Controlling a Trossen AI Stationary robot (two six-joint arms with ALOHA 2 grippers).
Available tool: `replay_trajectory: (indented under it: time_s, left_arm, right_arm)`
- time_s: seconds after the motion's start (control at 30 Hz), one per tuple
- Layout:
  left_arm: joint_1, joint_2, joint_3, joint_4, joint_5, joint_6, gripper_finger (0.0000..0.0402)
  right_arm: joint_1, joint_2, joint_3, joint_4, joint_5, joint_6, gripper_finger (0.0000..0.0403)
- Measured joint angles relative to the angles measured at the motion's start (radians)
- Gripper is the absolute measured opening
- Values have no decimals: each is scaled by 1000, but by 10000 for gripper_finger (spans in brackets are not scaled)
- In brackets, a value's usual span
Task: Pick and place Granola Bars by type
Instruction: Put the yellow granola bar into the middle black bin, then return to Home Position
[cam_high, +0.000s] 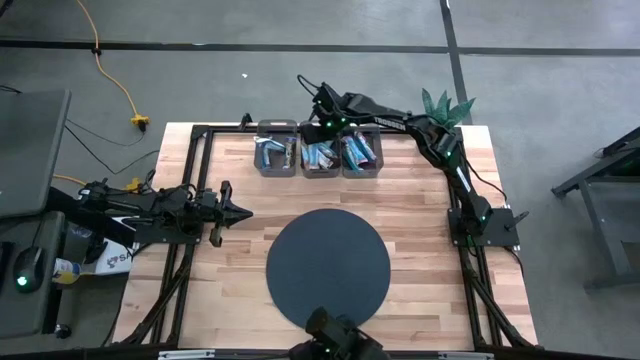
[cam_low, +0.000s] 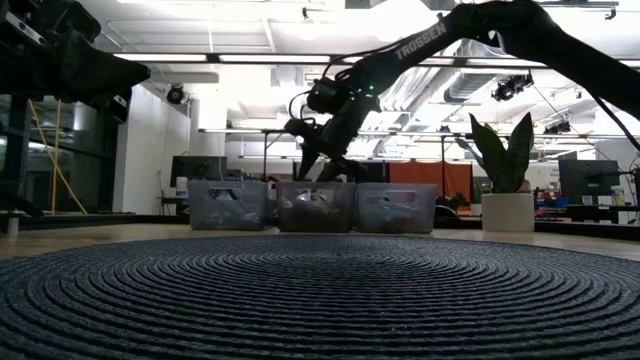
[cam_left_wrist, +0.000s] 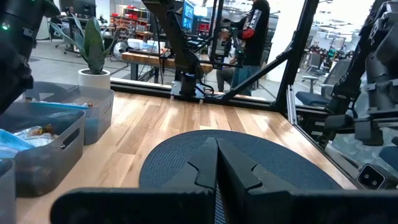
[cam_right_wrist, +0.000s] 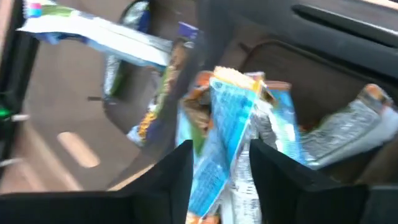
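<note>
The right gripper (cam_high: 322, 137) hangs over the middle bin (cam_high: 319, 158) at the frame's upper centre, fingers apart around a blue granola bar (cam_right_wrist: 217, 146); the left gripper (cam_high: 240, 212), fingers together, waits mid-left

So the light wooden plank bench (cam_high: 420, 240) has a round dark woven mat (cam_high: 328, 266) and three grey plastic bins (cam_high: 319, 150) sitting along its far edge.
</note>
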Motion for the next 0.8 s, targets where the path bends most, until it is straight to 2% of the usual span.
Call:
replay_trajectory:
  time_s: [0.13, 0.47, 0.6, 0.8]
  left_arm:
    - [0, 0, 0, 0, 0, 0, 1]
    - [0, 0, 0, 0, 0, 0, 1]
    - [0, 0, 0, 0, 0, 0, 1]
    - [0, 0, 0, 0, 0, 0, 1]
  right_arm:
    - [0, -32, 0, 32, -44, -17, 163]
    - [0, -197, 1, 21, -15, -134, 168]
    - [8, -283, 1, -8, -9, -224, 152]
    - [33, -431, 1, -90, 58, -358, 98]
